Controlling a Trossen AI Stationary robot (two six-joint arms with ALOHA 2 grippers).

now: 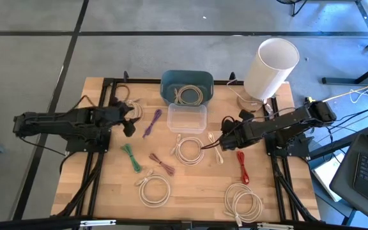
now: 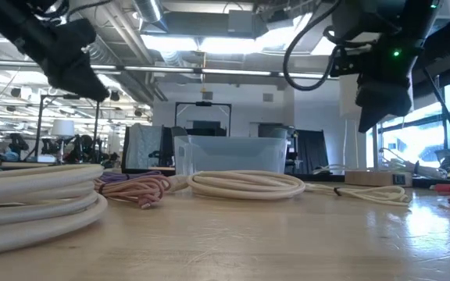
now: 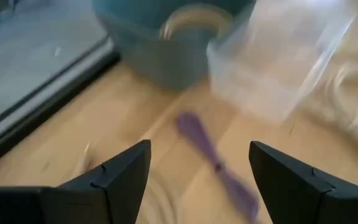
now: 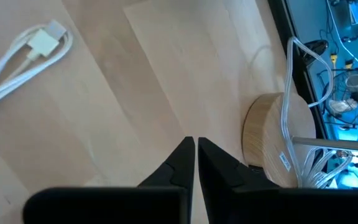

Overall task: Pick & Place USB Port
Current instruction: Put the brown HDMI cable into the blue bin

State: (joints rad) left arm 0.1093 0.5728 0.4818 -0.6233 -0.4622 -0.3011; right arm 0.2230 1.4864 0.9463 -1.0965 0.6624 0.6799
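Note:
Several bundled USB cables lie on the wooden table: a purple one (image 1: 152, 122), a green one (image 1: 131, 158), a red one (image 1: 242, 167), a maroon one (image 1: 163, 164), and white coils (image 1: 188, 151) (image 1: 154, 190) (image 1: 243, 203). A blue bin (image 1: 186, 86) holds another white coil, with a clear box (image 1: 187, 118) just in front of it. My left gripper (image 1: 130, 122) (image 3: 199, 177) is open and hangs above the table left of the purple cable (image 3: 216, 165), touching nothing. My right gripper (image 1: 225, 137) (image 4: 196, 155) is shut and empty, raised above bare wood right of the middle coil.
A tall white cylinder (image 1: 270, 67) on a round wooden base (image 4: 272, 140) stands at the table's far right corner. A small folded white cable (image 4: 27, 53) lies near the right gripper. Black arm frames run along both table sides. Bare wood shows between the cables.

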